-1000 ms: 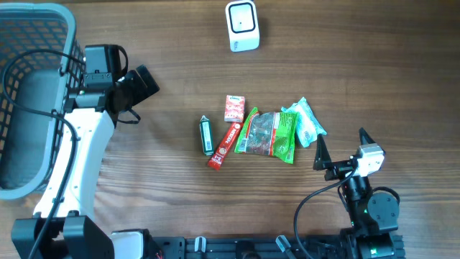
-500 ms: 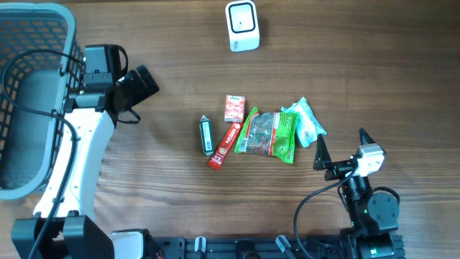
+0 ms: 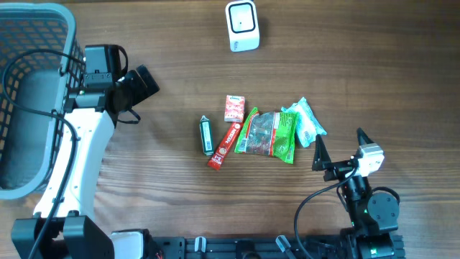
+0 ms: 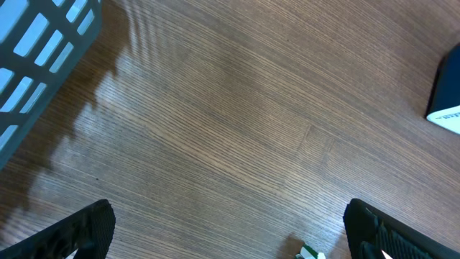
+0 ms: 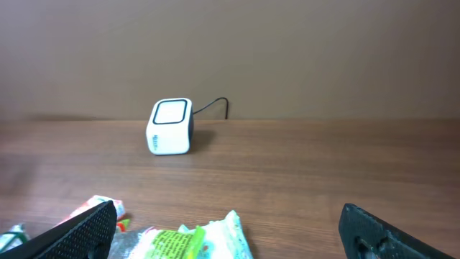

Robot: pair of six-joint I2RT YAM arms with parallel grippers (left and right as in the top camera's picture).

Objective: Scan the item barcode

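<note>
Glossy crinkled green pouch (image 3: 267, 134), boxy white scanner (image 3: 242, 26), wood-grain table (image 3: 374, 65)

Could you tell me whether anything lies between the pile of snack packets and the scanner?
Nothing visible does. Only bare table separates the scanner from the red carton, the packet nearest it. The open right gripper also has only bare wood between it and the pile.

A mock shop checkout on a wooden table (image 3: 359, 72).
A white scanner (image 3: 242, 26), a grey basket (image 3: 36, 32) and packaged snacks (image 3: 269, 133) are laid out on it.
</note>
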